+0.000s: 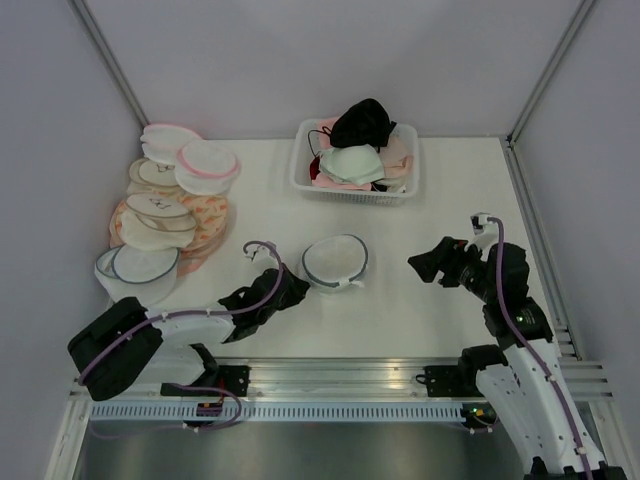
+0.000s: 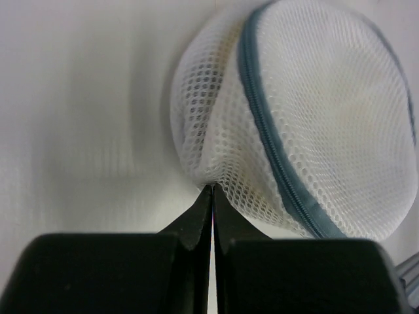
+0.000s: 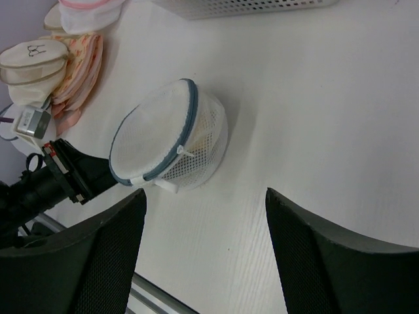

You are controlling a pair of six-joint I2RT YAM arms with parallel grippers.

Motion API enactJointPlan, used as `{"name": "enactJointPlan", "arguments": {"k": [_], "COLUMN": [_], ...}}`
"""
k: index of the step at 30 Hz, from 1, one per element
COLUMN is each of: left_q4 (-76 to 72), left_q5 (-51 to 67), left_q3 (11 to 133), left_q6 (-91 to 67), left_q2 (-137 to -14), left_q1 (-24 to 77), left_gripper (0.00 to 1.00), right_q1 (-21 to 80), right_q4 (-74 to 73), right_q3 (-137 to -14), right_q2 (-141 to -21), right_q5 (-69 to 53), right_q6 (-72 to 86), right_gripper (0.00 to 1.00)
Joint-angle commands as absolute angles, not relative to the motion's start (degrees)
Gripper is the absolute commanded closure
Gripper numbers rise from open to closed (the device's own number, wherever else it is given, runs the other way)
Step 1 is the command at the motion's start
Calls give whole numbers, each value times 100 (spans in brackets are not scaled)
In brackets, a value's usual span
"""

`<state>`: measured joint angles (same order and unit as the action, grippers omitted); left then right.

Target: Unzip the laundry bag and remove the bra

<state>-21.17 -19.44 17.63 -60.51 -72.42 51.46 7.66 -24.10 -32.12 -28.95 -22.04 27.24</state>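
Note:
The laundry bag [image 1: 335, 262], a round white mesh pouch with a blue-grey zipper rim, lies on the white table between the arms. It also shows in the left wrist view [image 2: 314, 118] and the right wrist view [image 3: 167, 134]. My left gripper [image 1: 300, 285] is shut, its fingertips [image 2: 213, 190] pinching the mesh at the bag's near left edge. My right gripper [image 1: 420, 265] is open and empty, hovering to the right of the bag [image 3: 206, 196]. The zipper looks closed. The bra is hidden inside; only a faint yellowish tint shows through the mesh.
A white basket [image 1: 302, 165] at the back holds a black bra [image 1: 362, 122] and a pale mint-white one [image 1: 352, 165]. A pile of round pink-rimmed and beige patterned bags [image 1: 165, 215] sits at the left. A metal rail [image 1: 340, 385] runs along the near edge.

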Motion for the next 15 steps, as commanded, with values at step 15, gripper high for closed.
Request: {"name": "enactJointPlan", "arguments": {"k": [15], "left_q4": [-3188], "left_q5": [-56], "left_q3": [3646], "left_q6": [-4403], "left_q2": [-8821], "left_q1": [3437], "left_gripper": [98], "right_q1": [2645], "right_q4": [-1310], "right_q3": [-3296], "right_q2": [-4306], "right_q5": [-1302], "right_q6": [2997], "right_gripper": [18]}}
